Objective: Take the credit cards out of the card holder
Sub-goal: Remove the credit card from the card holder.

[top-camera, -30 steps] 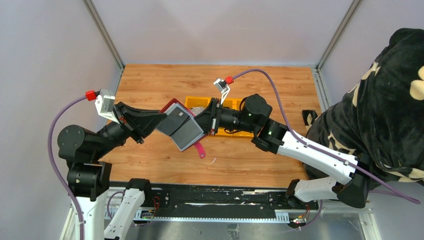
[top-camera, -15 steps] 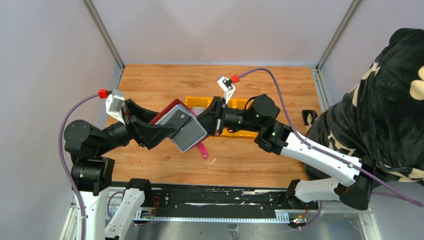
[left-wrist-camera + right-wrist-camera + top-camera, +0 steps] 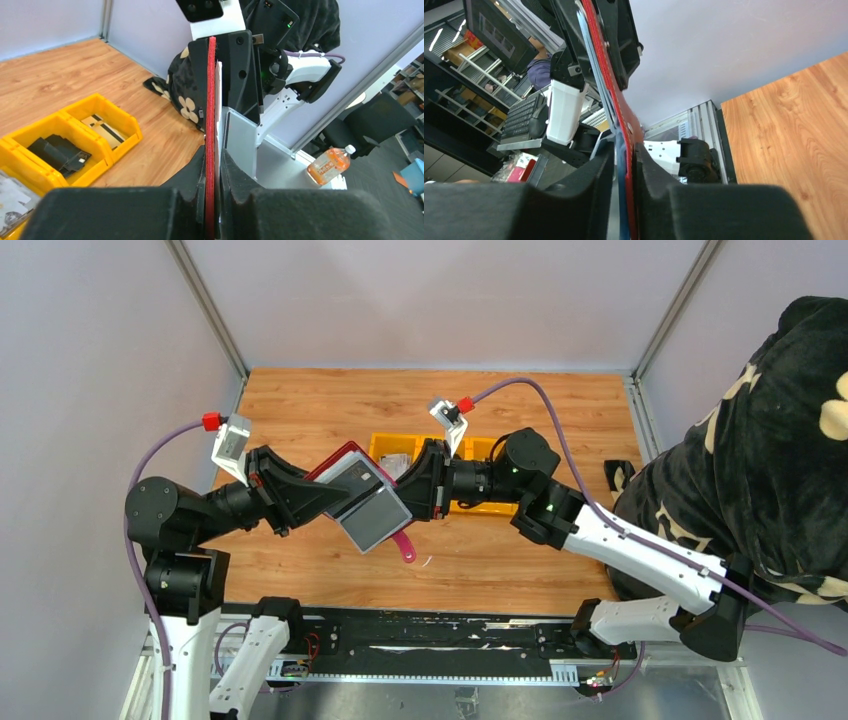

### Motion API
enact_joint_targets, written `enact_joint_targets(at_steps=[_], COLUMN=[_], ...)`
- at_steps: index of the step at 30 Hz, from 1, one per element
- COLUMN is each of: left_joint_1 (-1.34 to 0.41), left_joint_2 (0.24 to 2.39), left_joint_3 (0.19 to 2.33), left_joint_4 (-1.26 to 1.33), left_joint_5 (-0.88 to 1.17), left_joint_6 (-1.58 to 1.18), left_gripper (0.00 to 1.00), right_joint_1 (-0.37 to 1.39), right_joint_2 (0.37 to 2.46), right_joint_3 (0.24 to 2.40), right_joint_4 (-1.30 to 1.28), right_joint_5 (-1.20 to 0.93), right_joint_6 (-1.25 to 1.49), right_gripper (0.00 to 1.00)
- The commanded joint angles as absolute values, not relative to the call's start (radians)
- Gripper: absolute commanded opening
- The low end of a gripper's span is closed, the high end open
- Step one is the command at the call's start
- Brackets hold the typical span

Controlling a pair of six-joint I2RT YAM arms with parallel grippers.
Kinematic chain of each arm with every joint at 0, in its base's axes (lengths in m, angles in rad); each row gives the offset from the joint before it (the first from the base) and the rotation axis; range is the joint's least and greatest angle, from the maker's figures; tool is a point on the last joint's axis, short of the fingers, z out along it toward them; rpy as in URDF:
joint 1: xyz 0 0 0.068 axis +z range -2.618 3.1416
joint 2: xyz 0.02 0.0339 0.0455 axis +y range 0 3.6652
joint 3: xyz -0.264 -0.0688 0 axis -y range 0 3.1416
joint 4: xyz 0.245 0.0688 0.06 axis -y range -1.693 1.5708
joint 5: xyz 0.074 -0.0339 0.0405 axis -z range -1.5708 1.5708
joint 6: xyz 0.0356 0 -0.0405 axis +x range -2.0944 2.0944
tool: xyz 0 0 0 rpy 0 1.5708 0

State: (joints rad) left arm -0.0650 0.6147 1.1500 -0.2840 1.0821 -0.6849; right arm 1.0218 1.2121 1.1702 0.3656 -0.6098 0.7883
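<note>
Risk, first entry: card holder [image 3: 365, 502] hangs open in mid-air above the table [image 3: 500, 550], near the yellow bin [image 3: 383, 440], pinched only at opposite edges. We judge that one loosened grip would let it fold or drop. Left pincer [image 3: 333, 496]: narrow, clamped on its red edge, arm stretched rightward. Right pincer [image 3: 416, 496]: likewise clamped, arm stretched leftward. Credit cards [image 3: 372, 518]: seemingly seated inside.

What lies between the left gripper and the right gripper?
The opened card holder, pinched at opposite edges by the left gripper and the right gripper. The top view shows it; both wrist views show its red edge.
</note>
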Motion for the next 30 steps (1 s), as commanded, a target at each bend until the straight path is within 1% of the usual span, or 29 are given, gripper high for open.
enact_joint_targets(at_steps=[1,3,5,9,11,15,21,24,30], left_joint_1=[-0.064,-0.064,-0.065,-0.065,-0.065,-0.064,-0.064,-0.064,-0.065], left_joint_2=[0.622,0.622,0.618,0.615,0.614,0.605,0.599,0.599,0.575], left_joint_3=[1.179,1.182,1.18,1.176,1.18,1.183,1.157,1.15,1.076], left_joint_4=[-0.231,-0.226,-0.222,-0.194,-0.195,-0.195,-0.132,-0.099,0.03], left_joint_5=[1.091,1.095,1.092,1.084,1.075,1.055,1.064,1.065,1.051], left_joint_6=[-0.732,-0.74,-0.745,-0.765,-0.765,-0.767,-0.818,-0.856,-0.967], left_gripper=[0.09,0.06,0.04,0.01,0.01,0.01,0.0,0.01,0.01], right_joint_1=[0.998,0.995,0.992,0.956,0.918,0.905,0.915,0.928,0.94], right_joint_2=[1.149,1.122,1.093,1.04,1.002,0.96,1.028,1.085,1.172], right_joint_3=[1.19,1.183,1.171,1.178,1.181,1.212,1.241,1.253,1.25], right_joint_4=[0.32,0.283,0.249,0.171,0.144,0.128,0.231,0.252,0.394], right_joint_5=[-0.678,-0.675,-0.657,-0.643,-0.621,-0.593,-0.661,-0.675,-0.74], right_joint_6=[0.718,0.684,0.654,0.602,0.588,0.553,0.583,0.57,0.618], right_gripper=[0.31,0.4,0.48,0.57,0.62,0.7,0.76,0.77,0.78])
